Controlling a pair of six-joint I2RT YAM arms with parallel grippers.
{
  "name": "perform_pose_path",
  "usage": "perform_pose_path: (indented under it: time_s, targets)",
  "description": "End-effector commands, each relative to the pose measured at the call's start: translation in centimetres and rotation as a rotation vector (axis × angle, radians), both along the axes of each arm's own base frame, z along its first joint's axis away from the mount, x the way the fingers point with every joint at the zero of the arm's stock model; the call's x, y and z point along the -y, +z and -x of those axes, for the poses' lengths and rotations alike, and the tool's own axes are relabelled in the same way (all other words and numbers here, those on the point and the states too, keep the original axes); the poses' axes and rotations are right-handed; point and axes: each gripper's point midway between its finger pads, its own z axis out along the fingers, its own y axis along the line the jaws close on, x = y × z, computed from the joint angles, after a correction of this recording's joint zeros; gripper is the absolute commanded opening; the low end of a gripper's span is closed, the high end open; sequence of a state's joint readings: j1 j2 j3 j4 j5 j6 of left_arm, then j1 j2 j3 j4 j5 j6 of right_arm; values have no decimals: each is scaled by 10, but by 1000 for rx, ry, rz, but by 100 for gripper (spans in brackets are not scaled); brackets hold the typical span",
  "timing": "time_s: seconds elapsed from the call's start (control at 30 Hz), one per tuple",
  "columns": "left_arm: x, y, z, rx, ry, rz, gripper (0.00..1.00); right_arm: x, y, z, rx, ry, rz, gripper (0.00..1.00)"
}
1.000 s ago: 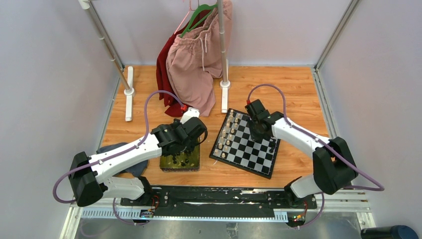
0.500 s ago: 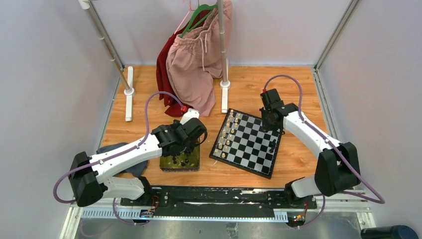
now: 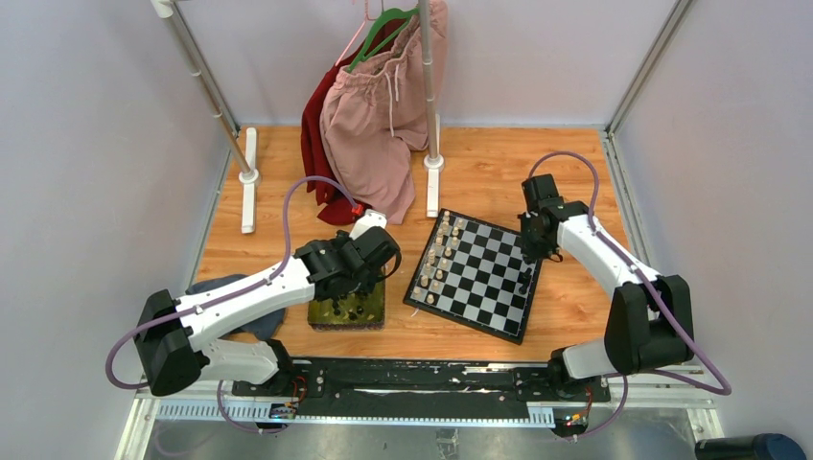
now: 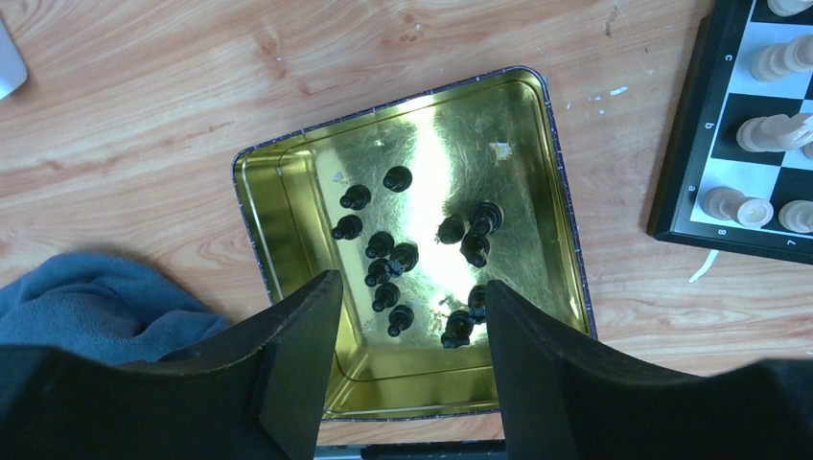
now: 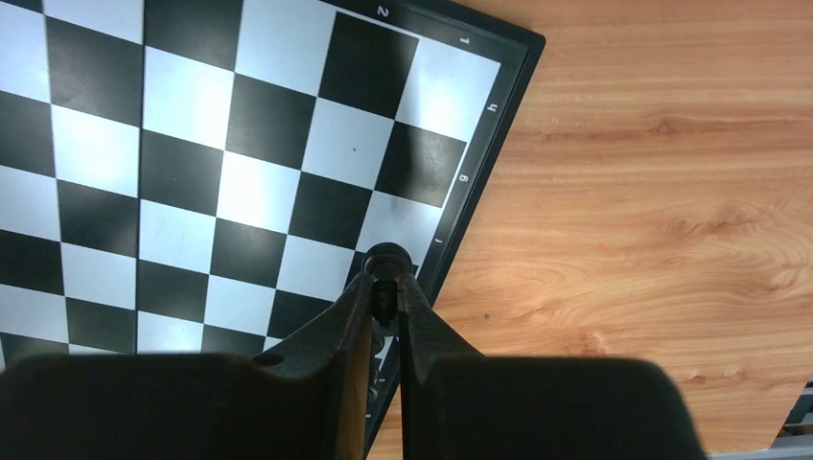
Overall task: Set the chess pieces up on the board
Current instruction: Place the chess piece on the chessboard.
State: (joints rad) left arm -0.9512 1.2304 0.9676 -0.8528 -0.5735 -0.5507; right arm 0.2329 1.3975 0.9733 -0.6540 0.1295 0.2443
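Observation:
Several black chess pieces (image 4: 383, 264) lie loose in the yellow-green tray (image 4: 518, 144). My left gripper (image 4: 412, 287) hangs open above the tray's near end and holds nothing; it also shows in the top view (image 3: 367, 278). The board (image 3: 475, 278) lies right of the tray (image 3: 347, 314). Cream pieces (image 3: 436, 259) line the board's left edge. My right gripper (image 5: 385, 287) is shut on a black chess piece (image 5: 387, 261) above the board's (image 5: 192, 144) right edge; in the top view the right gripper (image 3: 535, 251) is by that edge. Another black piece (image 3: 524, 282) stands there.
A garment rack with pink and red clothes (image 3: 379, 115) stands at the back, with white feet (image 3: 249, 177) on the wood. A blue cloth (image 4: 86, 297) lies left of the tray. The board's dark corner (image 4: 683, 153) sits close to the tray's right side.
My right gripper has moved from over the board's middle to its right edge, still shut on the black piece. The left arm has not moved.

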Motion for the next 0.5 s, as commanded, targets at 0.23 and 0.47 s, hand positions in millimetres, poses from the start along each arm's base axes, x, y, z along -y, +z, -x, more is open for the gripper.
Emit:
perform_pose_path:
  time_s: [0.23, 0.47]
  targets:
    - [3, -1, -5, 4, -4, -1, 61, 12, -22, 12, -60, -30, -21, 0]
    - [3, -3, -5, 1, -5, -1, 61, 12, -30, 8, -66, -39, -33, 0]
